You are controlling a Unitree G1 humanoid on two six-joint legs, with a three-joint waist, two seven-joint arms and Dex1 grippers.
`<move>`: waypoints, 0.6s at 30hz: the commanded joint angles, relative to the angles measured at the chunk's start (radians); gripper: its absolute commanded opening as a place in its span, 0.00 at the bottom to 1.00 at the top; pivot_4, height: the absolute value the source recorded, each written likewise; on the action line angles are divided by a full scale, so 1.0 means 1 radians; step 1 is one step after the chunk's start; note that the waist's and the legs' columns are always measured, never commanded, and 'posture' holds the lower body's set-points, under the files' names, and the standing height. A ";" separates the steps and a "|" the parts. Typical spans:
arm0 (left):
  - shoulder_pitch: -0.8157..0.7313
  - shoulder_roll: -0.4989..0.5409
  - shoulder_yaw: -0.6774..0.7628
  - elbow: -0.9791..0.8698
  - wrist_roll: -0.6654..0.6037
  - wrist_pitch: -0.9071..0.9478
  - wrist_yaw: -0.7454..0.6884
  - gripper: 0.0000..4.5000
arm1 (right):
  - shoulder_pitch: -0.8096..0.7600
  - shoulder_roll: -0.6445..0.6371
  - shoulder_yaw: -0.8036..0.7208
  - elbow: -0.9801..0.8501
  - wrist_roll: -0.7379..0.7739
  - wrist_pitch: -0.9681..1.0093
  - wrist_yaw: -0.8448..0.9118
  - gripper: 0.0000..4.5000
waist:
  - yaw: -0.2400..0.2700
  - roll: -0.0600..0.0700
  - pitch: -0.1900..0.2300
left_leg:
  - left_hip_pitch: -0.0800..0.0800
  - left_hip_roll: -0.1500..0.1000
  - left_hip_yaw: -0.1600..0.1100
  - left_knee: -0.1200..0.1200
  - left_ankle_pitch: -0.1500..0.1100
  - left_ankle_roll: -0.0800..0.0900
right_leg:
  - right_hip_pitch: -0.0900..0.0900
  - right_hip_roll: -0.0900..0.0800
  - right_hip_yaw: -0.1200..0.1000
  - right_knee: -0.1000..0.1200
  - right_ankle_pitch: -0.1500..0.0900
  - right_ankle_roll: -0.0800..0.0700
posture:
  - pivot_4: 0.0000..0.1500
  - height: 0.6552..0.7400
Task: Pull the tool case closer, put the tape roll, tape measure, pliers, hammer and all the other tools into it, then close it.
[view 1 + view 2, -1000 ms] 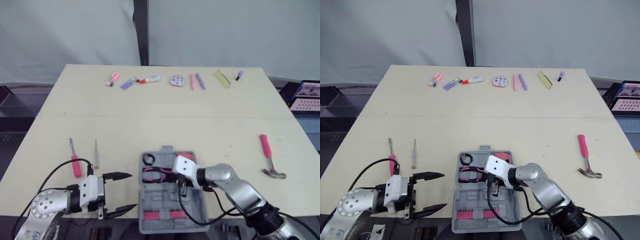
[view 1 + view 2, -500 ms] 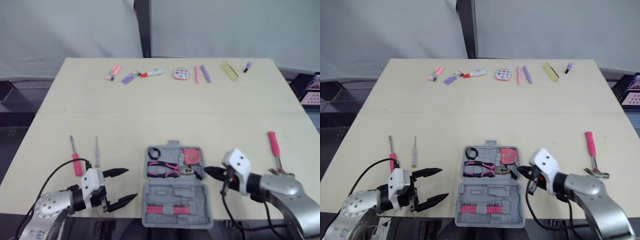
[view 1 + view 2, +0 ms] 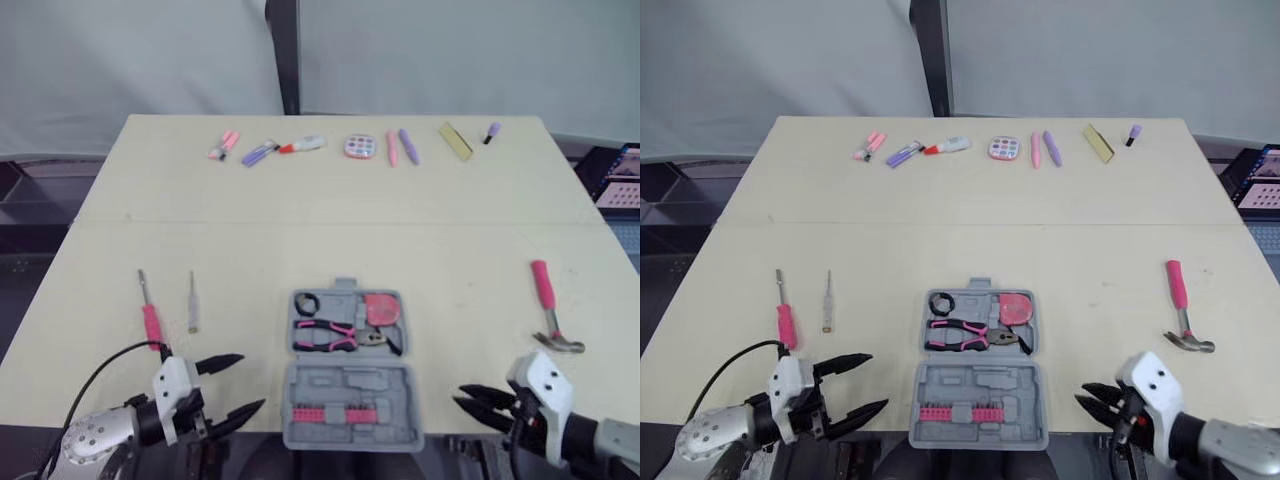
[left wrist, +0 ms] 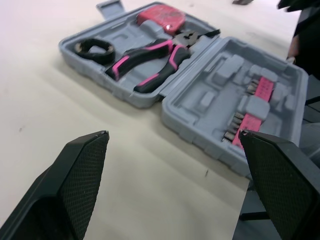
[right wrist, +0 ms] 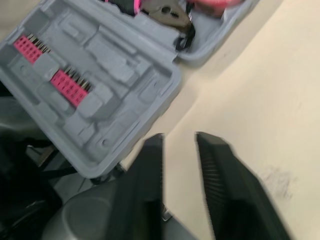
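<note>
Lying left of the open tool case (image 3: 345, 385) on the tabletop (image 3: 300, 240) are a pink-handled screwdriver (image 3: 151, 323) and a small pale screwdriver (image 3: 193, 306). The left hand (image 3: 250, 381) hovers just left of the case, fingers spread wide and empty. In the case's far half sit the tape roll (image 3: 306, 303), the pliers (image 3: 335, 335) and the tape measure (image 3: 380, 309). The right hand (image 3: 462, 397) hovers right of the case, fingers narrowly parted and empty. The hammer (image 3: 548, 305) lies well right of the case.
</note>
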 commanded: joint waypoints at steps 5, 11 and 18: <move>0.010 -0.016 0.025 -0.007 -0.014 0.006 0.020 1.00 | 0.072 0.014 -0.005 0.030 0.001 -0.076 0.020 0.99 | 0.001 0.000 0.000 | 0.000 0.000 0.000 0.000 0.000 0.000 | 0.000 0.000 0.000 0.000 0.000 0.000 | 1.00 0.69; 0.005 0.001 0.019 0.034 0.010 0.010 0.013 1.00 | 0.081 0.005 0.016 0.059 -0.014 -0.091 0.005 0.99 | 0.001 0.000 0.000 | 0.000 0.000 0.000 0.000 0.000 0.000 | 0.000 0.000 0.000 0.000 0.000 0.000 | 1.00 0.69; -0.062 0.011 0.026 0.123 0.007 -0.011 -0.016 1.00 | 0.088 0.005 0.022 0.078 -0.015 -0.106 0.013 0.99 | 0.004 0.000 0.000 | 0.000 0.000 0.000 0.001 0.000 0.000 | 0.000 0.000 0.000 0.001 0.000 0.000 | 1.00 0.69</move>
